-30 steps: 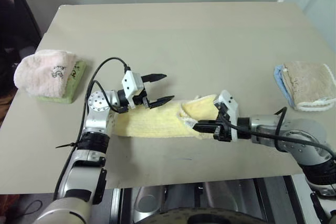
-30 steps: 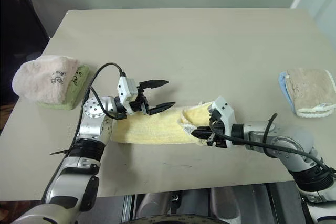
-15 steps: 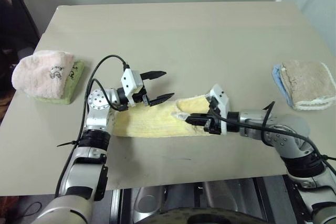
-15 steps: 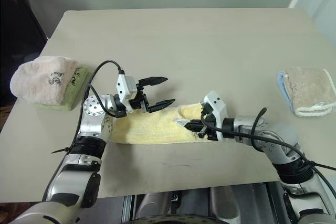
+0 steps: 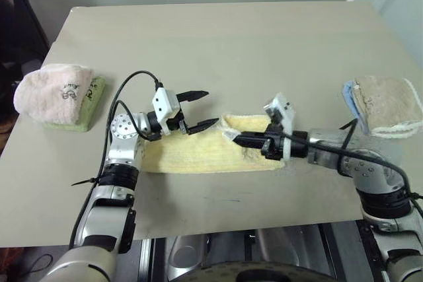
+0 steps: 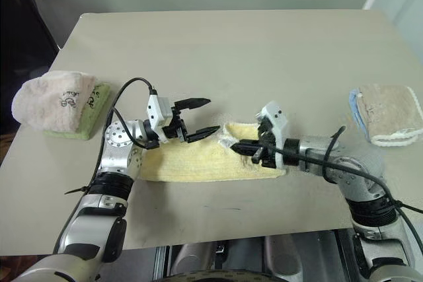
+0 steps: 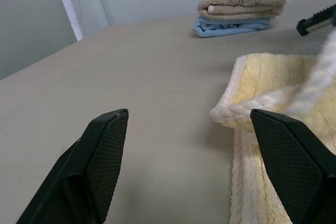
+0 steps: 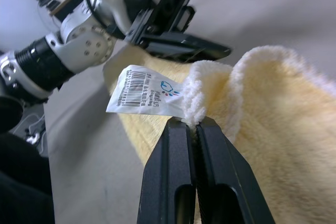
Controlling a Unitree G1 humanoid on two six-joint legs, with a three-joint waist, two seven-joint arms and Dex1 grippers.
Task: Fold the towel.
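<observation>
Currently our right gripper (image 8: pixel 193 125) pinches the towel (image 5: pixel 198 152) edge beside its white tag (image 8: pixel 149 94); our left gripper (image 5: pixel 200 109) stands open just above the towel. We judge it soft and limp: grip hems.

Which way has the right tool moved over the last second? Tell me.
Yes. The right tool, shut on the towel edge, has carried it left toward the left tool and up, away from the beige towel.
</observation>
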